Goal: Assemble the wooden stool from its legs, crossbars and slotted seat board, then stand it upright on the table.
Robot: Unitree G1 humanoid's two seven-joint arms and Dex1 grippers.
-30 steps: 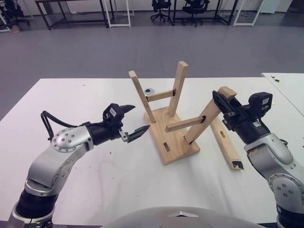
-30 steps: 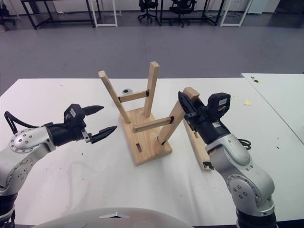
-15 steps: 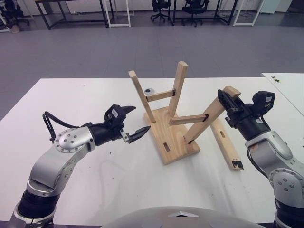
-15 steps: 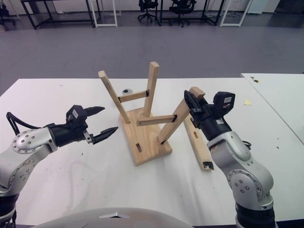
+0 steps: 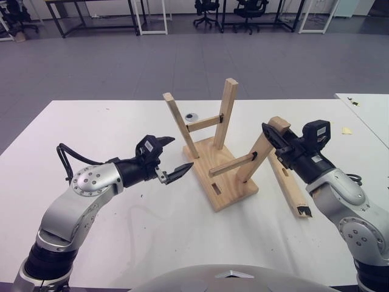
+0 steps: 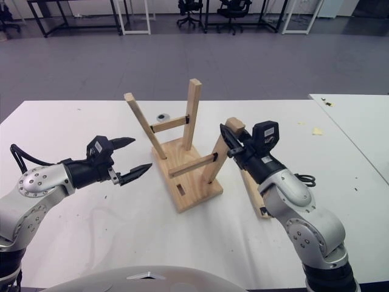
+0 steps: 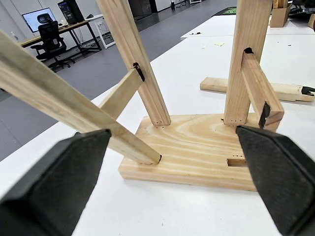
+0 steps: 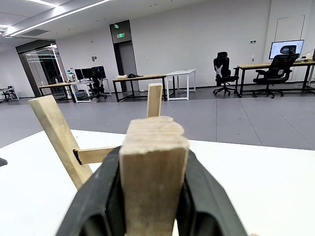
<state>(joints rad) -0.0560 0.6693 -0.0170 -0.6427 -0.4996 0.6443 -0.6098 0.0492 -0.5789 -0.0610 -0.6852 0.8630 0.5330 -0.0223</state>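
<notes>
In the middle of the white table (image 5: 109, 121), the slotted seat board (image 5: 226, 187) lies flat with its underside up. Two legs rise from its far side. The left rear leg (image 5: 181, 125) leans toward the upper left of the frame and the right rear leg (image 5: 225, 115) stands nearly straight. A short crossbar (image 5: 203, 123) joins them about halfway up.

At the right of the board, the right gripper (image 5: 272, 135) has its jaws pinching the top end of a third leg (image 5: 255, 157). In the right wrist view the leg's end grain sits between the two black fingers (image 8: 98, 196). This leg tilts toward the right of the frame, with its lower end on the board near the right edge. A second crossbar (image 5: 231, 165) runs from its middle toward the left, above the board.

A loose fourth leg (image 5: 289, 185) lies flat on the table just right of the board, below the right arm. One open slot (image 5: 216, 188) shows near the board's front corner.

At centre left, the left gripper (image 5: 182, 152) hovers above the table just beside the board's left edge. Its jaws are spread wide, touching nothing, and they point at the stool. A small round object (image 5: 192, 115) rests on the table behind the rear legs.
</notes>
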